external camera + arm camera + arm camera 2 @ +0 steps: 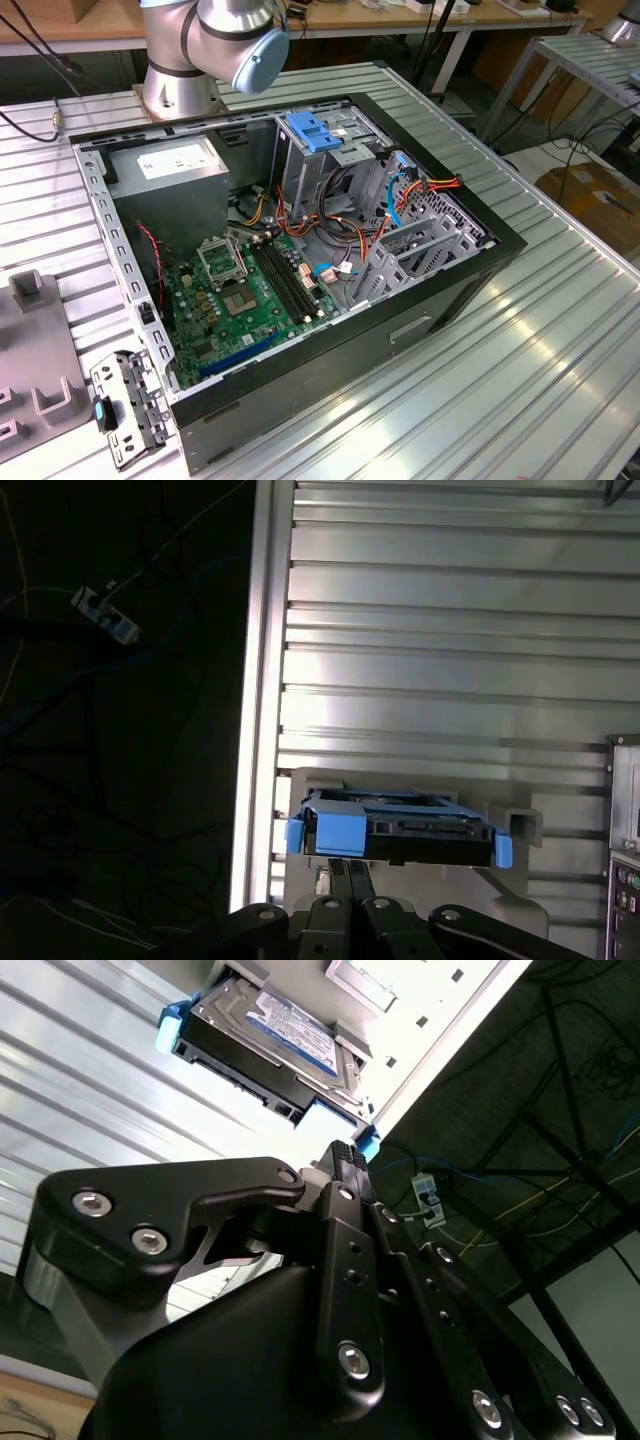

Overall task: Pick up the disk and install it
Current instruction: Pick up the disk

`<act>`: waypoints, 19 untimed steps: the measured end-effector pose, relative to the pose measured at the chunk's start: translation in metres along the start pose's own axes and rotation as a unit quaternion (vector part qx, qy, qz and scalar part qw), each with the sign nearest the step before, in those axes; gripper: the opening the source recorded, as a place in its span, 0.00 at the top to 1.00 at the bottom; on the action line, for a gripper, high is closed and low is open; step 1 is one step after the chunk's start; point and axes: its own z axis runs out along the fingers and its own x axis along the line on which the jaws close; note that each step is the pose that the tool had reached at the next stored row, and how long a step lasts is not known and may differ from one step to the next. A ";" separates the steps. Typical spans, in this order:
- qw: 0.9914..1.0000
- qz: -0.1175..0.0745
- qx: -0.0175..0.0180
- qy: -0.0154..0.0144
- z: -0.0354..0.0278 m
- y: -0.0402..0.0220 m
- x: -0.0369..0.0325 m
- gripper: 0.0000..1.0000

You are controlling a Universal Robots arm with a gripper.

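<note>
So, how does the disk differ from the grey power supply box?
The disk is flat, with blue rails; the power supply is a boxy grey block with none. The disk rests on a holder on the ribbed table; the power supply sits inside the open case. Both are metal with a label.

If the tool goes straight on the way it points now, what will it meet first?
Probably the disk in its blue rails, lying just ahead of the tool in the first wrist view; the depth between them is unclear.
</note>
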 end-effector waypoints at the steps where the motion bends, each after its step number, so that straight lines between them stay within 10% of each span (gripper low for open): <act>1: 1.000 -0.002 0.000 0.000 0.0000 0.0000 0.0000 0.89; 19: 0.999 -0.046 0.002 0.002 0.0000 0.0000 0.0000 0.89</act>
